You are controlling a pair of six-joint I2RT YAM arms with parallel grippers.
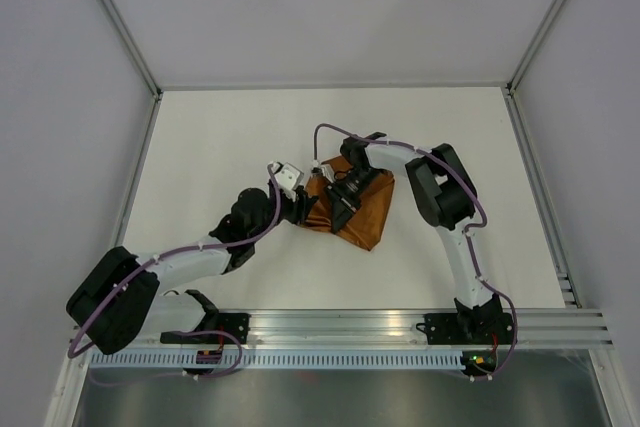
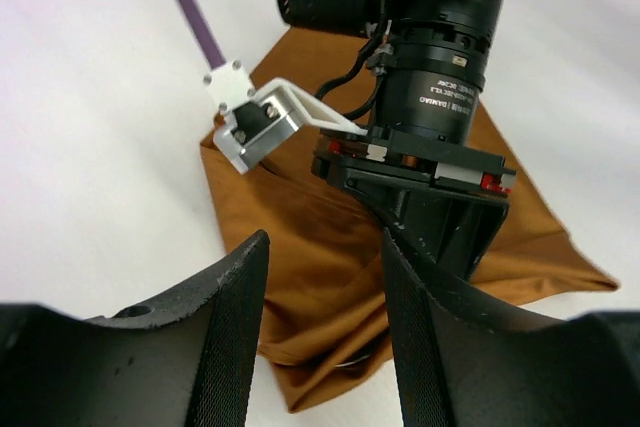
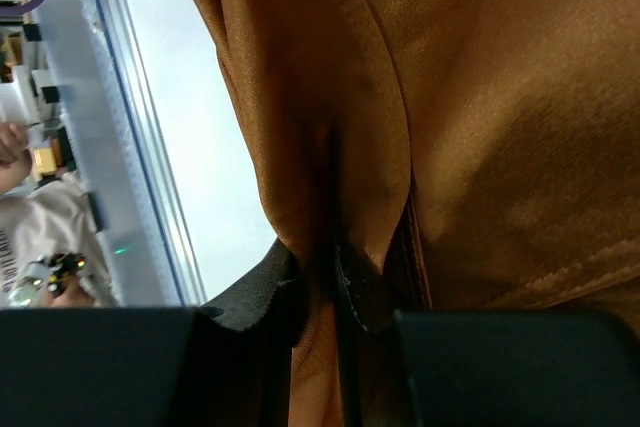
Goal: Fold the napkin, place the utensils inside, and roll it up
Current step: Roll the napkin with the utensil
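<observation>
Top external view shows the white table carrying the napkin, which lies as a compact, lumpy, roughly four-sided packet of rust-brown cloth, already doubled over rather than spread flat. It sits directly under the right gripper and just ahead of the left gripper, which stands at the packet's edge.

From the right wrist, the right gripper is pinching a raised ridge of the napkin: the fabric bunches into a crease that runs down between its fingers, with a hemmed edge curving past on one side. From the left wrist, the left gripper is spread, its two dark fingers standing apart with the napkin's layered corner showing below and beyond the gap; whether the tips touch the cloth I cannot tell.

The fork shows in no view, so it may be hidden by the cloth or the arms.

My judgement is that the work is in the folding or early rolling stage. The next move calls for the right gripper to carry its pinched fold over cleanly while the left gripper pins or catches the near edge, so the layers do not slide or spring open.
</observation>
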